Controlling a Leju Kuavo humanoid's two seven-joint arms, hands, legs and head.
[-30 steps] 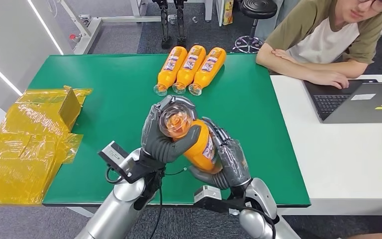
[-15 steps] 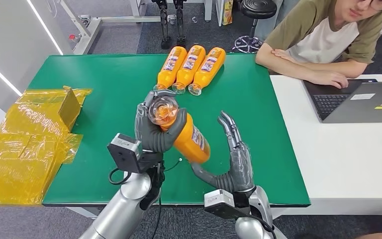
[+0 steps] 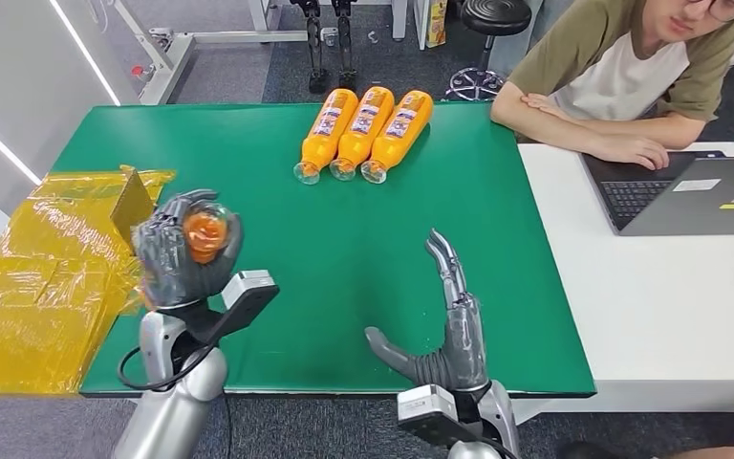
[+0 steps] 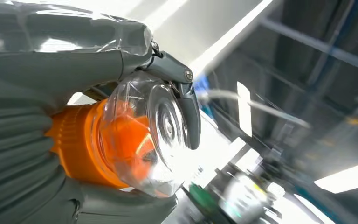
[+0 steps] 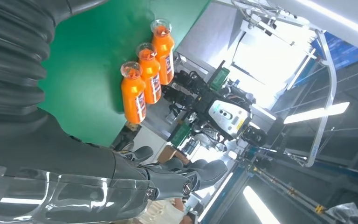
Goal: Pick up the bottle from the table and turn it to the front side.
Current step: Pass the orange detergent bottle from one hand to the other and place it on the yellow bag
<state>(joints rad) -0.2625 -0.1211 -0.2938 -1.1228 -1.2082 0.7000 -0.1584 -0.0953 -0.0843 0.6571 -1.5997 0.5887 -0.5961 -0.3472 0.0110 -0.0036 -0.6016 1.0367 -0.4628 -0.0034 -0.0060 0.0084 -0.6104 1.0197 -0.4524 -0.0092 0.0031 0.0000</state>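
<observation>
My left hand (image 3: 183, 251) has its fingers (image 4: 51, 60) wrapped round the bottle (image 3: 205, 230), cap toward me, above the counter's (image 3: 248, 153) left edge, clear for turning. My right hand (image 3: 447, 330) hangs empty, fingers spread, near the front edge.

The bottle (image 3: 205, 232) is orange with a clear cap over an orange neck. It is held off the bench (image 3: 248, 163) in the left robot hand (image 3: 180, 253), above the bench's left edge, cap end facing the head camera; its body is hidden by the fingers.
</observation>
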